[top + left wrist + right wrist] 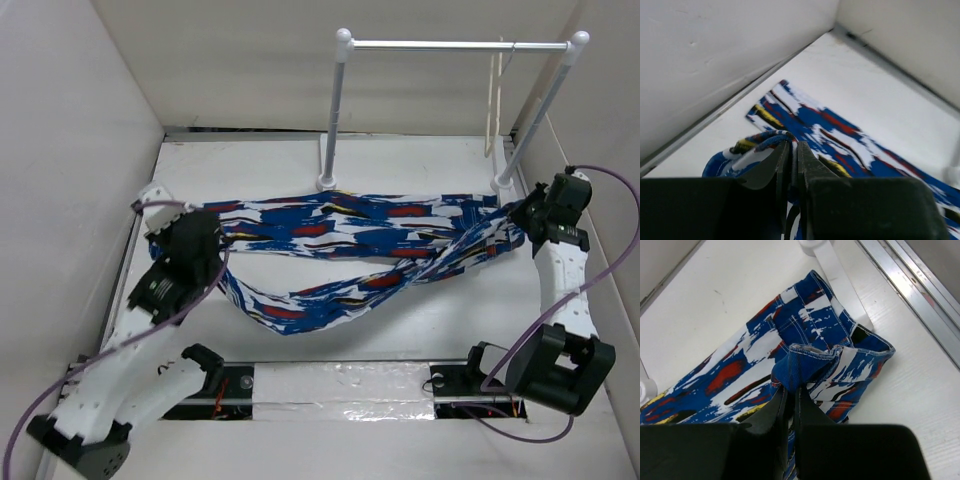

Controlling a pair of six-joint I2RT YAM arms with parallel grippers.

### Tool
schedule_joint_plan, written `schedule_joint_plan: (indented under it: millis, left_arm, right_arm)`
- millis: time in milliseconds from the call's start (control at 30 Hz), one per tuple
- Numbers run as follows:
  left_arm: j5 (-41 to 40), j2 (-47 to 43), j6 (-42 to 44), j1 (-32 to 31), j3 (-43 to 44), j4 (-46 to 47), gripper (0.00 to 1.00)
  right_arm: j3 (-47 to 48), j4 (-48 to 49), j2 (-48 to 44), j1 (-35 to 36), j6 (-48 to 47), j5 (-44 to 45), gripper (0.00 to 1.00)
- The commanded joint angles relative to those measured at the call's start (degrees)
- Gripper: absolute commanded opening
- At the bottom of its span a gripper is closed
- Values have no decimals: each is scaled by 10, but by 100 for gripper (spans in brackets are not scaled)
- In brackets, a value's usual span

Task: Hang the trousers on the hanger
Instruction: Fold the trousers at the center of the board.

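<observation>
Trousers: sagging between two grips.
Clenching left gripper and right gripper on opposite ends, probably laying cloth out over the table.

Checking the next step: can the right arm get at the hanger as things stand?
Probably within reach: the hanger hangs on the rail close by, nothing between. But the right gripper is shut on the trousers.

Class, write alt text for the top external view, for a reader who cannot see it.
Two robot arms hold blue, white and red printed trousers spread across a white table: the left gripper pinches one end, the right gripper the other. Behind them, a thin cream hanger hangs bare from a white rail.
</observation>
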Motion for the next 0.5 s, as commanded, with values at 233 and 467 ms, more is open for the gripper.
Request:
schedule_joint_plan:
  millis: [233,467]
  left_arm:
    - [322,138,1,354,19,66,0]
    - [314,214,-56,456,43,42,0]
  right_arm:
    - [-20,149,-29,18,20,6,0]
    - [1,160,22,18,30,1,0]
